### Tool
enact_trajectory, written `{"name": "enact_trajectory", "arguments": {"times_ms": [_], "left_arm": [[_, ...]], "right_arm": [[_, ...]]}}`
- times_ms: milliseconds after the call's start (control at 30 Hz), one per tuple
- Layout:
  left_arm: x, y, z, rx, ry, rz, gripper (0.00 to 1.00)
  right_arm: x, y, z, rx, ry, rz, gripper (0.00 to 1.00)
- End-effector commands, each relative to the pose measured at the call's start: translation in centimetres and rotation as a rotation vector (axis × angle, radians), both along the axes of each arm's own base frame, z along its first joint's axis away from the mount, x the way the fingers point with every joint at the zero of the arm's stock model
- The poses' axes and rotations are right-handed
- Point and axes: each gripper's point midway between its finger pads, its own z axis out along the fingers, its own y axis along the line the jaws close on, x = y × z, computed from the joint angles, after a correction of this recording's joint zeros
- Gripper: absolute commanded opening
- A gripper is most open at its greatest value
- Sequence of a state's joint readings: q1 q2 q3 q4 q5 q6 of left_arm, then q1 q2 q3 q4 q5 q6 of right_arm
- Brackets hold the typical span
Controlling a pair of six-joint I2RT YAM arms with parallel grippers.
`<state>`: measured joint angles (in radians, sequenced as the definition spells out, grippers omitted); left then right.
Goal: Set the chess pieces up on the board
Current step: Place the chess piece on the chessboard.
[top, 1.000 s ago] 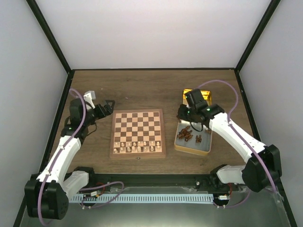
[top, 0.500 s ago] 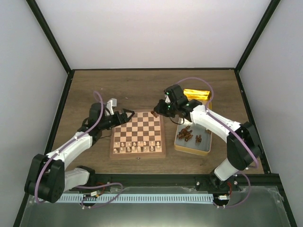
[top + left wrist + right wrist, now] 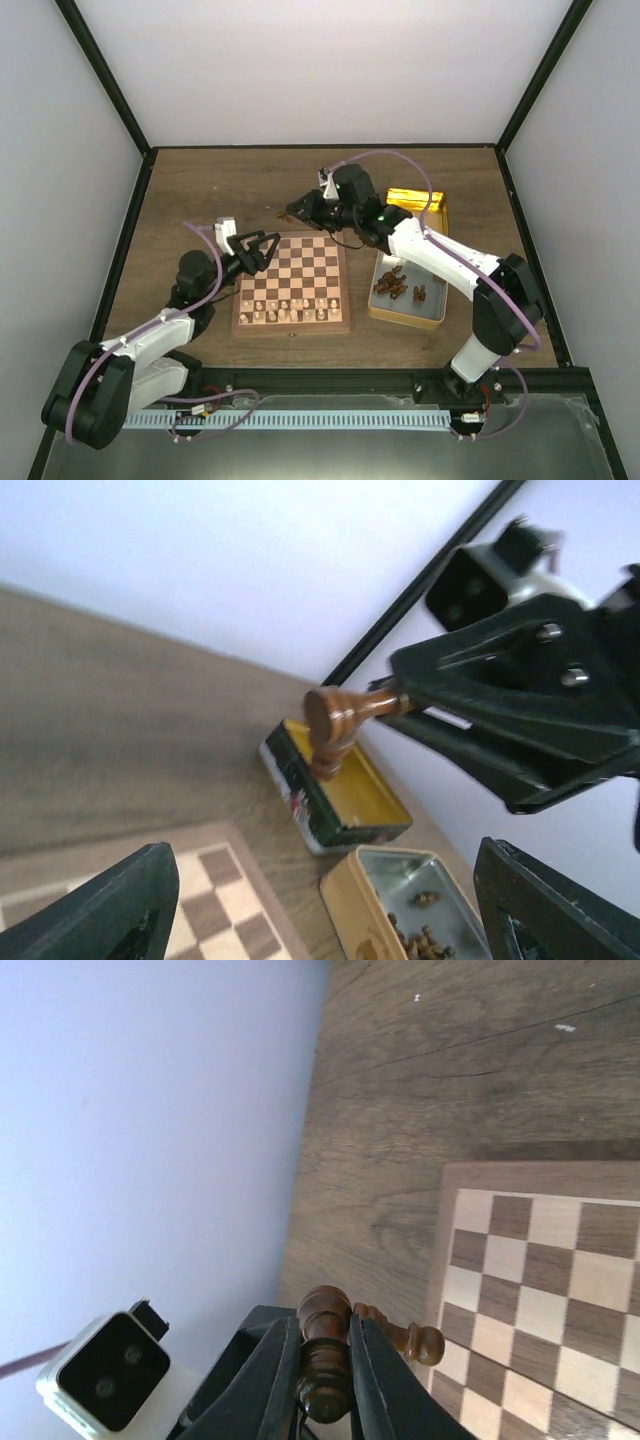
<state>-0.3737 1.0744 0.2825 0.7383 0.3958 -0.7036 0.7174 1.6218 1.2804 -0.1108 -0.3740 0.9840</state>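
1. The right gripper (image 3: 326, 1328) is clamped hard on a dark piece (image 3: 324, 1380), both fingers pressed flat against the turned wood. A knobbed shape juts out to one side of the grip. Whether it belongs to the same piece or is a second one cannot be told.
2. From above, the right arm reaches in from the right side of the table (image 3: 215, 185). It holds its catch over bare wood just beyond the far edge of the board (image 3: 292, 262), about level with the middle of that edge. It hangs well above the table.
3. The left gripper (image 3: 266, 248) has its jaws spread wide with nothing between them. It is at the board's far-left corner, pointed toward the right gripper, near it but not touching.
4. In the left wrist view the held piece lies sideways, its round base turned to the camera, framed between the two parted black fingers (image 3: 120, 905).
5. The board sits square in the middle of the table, closer to the near edge than the far one. Cream pieces (image 3: 285, 310) line its two near rows.
6. The remaining dark pieces (image 3: 395, 285) lie heaped in an open gold tray (image 3: 405, 321) just right of the board, toward the table's right edge.
7. The tray's lid (image 3: 415, 198) lies open side up just beyond the tray's far end, showing a yellow inside and a dark printed wall.
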Motion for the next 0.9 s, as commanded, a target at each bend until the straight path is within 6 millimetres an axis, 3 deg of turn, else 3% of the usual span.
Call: {"name": "enact_trajectory", "arguments": {"times_ms": [0,167,300,600,767,867], "left_arm": [[-2.0,0.3,6.9,-0.031,-0.435,0.0,0.82],[-5.2,-0.1,8.8,0.001,-0.722,-0.063,0.72],[-6.0,-0.7,9.6,-0.028,-0.779,-0.121,0.72],[-4.6,-1.0,11.5,-0.02,-0.785,-0.101,0.72],[-3.5,-2.1,11.8,0.014,-0.754,-0.145,0.59],[-3.2,-2.4,11.6,0.018,-0.744,-0.154,0.57]], "right_arm": [[-1.3,1.1,5.9,0.143,-0.044,0.035,0.04],[-3.2,1.3,8.1,0.192,-0.056,0.079,0.04],[-4.6,1.2,9.5,0.221,-0.07,0.118,0.04],[-6.3,0.6,11.1,0.246,-0.098,0.167,0.04],[-6.7,0.7,11.4,0.255,-0.105,0.185,0.04],[-6.8,0.7,11.8,0.262,-0.114,0.193,0.04]]}}
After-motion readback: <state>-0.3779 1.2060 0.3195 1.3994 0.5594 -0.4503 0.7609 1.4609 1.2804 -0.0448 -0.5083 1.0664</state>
